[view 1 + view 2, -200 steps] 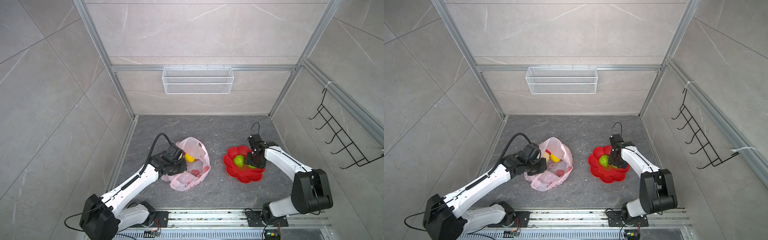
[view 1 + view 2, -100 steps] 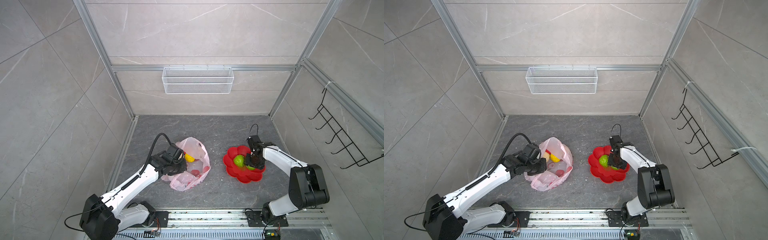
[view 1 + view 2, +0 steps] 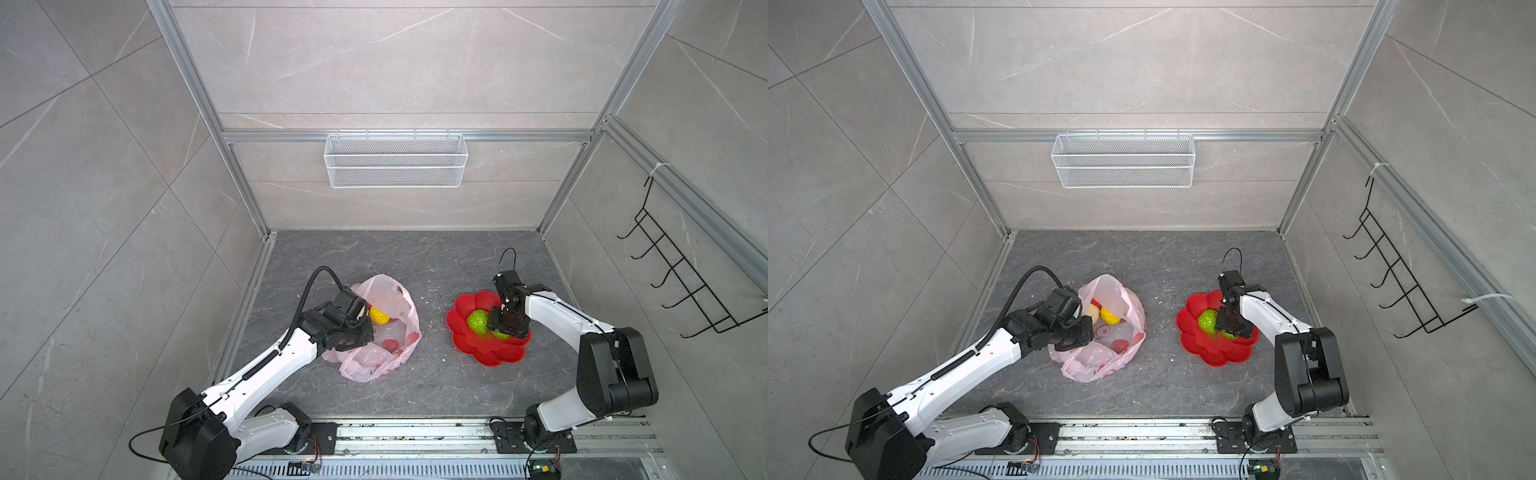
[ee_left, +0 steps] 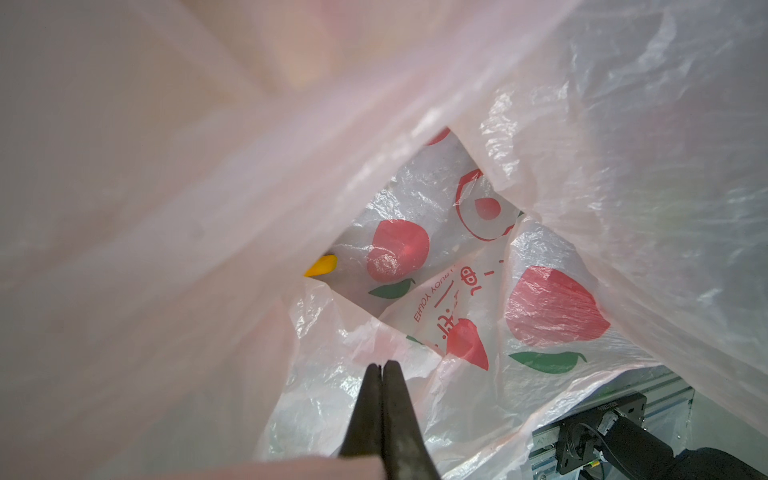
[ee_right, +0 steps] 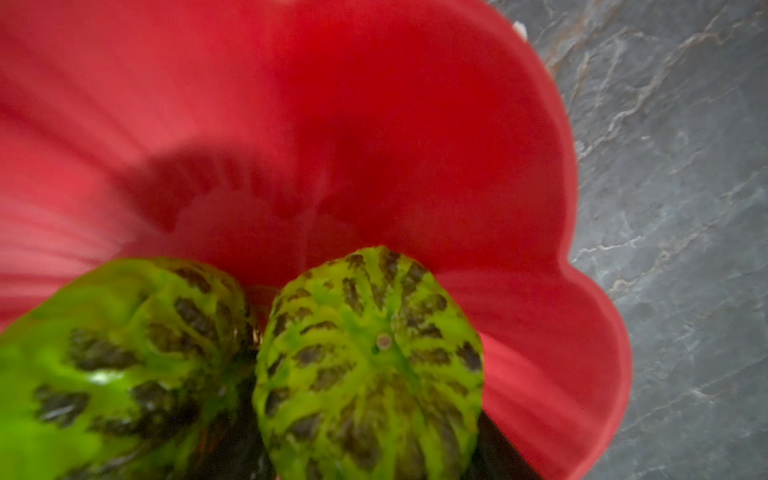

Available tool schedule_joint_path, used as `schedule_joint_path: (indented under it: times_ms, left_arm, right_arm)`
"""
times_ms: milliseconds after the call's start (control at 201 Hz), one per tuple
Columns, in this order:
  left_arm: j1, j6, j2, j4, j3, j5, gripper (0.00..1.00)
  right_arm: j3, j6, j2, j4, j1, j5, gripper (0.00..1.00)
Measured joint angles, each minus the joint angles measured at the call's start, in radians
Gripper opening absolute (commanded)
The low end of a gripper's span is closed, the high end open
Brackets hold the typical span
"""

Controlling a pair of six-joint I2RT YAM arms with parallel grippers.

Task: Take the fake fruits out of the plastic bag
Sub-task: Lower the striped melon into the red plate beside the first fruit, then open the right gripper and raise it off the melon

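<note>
Drop-off step: my right gripper (image 3: 500, 323) straddles a green fruit (image 5: 370, 365) low in the red dish (image 3: 494, 355) — clamped or loose, I cannot tell. Left gripper (image 4: 380, 374) is closed, seemingly pinching the rim of the plastic bag (image 3: 401, 301). A yellow fruit (image 3: 379, 316) waits inside — next, release cleanly, then reach there.

Lab test cell, tiled walls (image 3: 374, 62), aluminium frame (image 3: 399, 136)

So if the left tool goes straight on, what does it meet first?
Probably the plastic bag: crumpled film lies just ahead of the shut left tool; depth is unclear.
</note>
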Motion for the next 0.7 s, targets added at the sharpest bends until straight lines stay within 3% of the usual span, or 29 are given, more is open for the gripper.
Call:
schedule_joint_path:
  times_ms: [468, 697]
  left_arm:
    - [0.000, 0.000, -0.009, -0.001, 0.000, 0.000, 0.00]
    - [0.000, 0.000, -0.009, -0.001, 0.000, 0.000, 0.00]
  right_arm:
    - [0.010, -0.002, 0.005, -0.027, 0.000, -0.004, 0.70]
    - [0.062, -0.012, -0.107, -0.101, 0.000, -0.016, 0.72]
